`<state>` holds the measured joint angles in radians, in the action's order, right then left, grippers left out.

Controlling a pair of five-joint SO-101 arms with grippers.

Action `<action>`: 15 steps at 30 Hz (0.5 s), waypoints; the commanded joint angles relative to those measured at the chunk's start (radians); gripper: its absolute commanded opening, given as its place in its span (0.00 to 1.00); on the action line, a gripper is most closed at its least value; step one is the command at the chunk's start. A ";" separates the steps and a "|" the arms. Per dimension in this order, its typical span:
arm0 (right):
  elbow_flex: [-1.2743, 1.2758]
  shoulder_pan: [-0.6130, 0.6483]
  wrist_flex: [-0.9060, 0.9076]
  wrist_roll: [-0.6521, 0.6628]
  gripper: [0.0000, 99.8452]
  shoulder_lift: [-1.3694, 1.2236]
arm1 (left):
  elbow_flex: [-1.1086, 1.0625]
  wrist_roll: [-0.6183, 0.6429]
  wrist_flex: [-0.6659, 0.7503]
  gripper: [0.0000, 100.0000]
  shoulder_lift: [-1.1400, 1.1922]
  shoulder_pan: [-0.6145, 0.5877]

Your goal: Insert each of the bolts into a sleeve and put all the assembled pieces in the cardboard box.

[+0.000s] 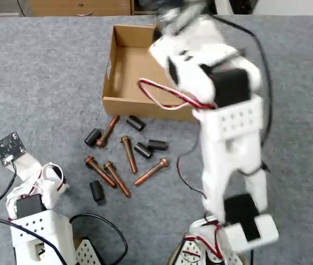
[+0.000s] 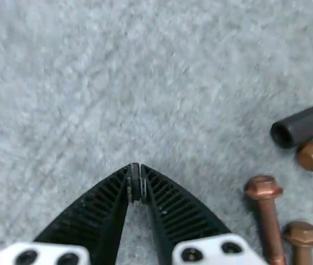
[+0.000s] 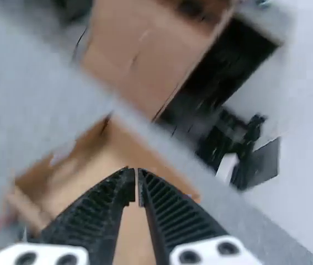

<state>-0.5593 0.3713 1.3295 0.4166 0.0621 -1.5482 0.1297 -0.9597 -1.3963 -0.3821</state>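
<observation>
Several copper bolts lie loose on the grey carpet, among them one (image 1: 128, 153) in the middle and one (image 1: 152, 171) to its right. Black sleeves (image 1: 93, 136) (image 1: 157, 144) are scattered among them. The cardboard box (image 1: 107, 72) stands behind them, open. My right arm (image 1: 222, 110) stretches over the box, and in its wrist view the right gripper (image 3: 136, 187) is shut with nothing in it above the box (image 3: 68, 171). My left gripper (image 2: 136, 185) is shut and empty, low over bare carpet, with a sleeve (image 2: 302, 125) and bolts (image 2: 265, 204) off to one side.
The left arm (image 1: 35, 204) sits folded at the near left corner, with cables around its base. Wooden furniture and dark equipment stand behind the table's far edge. Bare carpet lies to the left of the box and to the right of the parts.
</observation>
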 commanded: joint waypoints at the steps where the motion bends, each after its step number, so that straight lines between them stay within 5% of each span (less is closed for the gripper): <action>1: -0.091 0.041 0.166 0.173 0.01 -0.077 | -0.006 0.006 0.018 0.02 0.004 -0.012; 7: -0.105 0.084 0.439 0.423 0.01 -0.188 | -0.009 0.000 0.012 0.02 0.004 -0.012; 15: 0.024 0.122 0.451 0.485 0.01 -0.242 | -0.021 -0.002 0.011 0.02 0.004 -0.012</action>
<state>-0.5838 0.4757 1.7653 0.8846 -0.1788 -1.5727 0.1297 -0.9582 -1.3963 -0.3821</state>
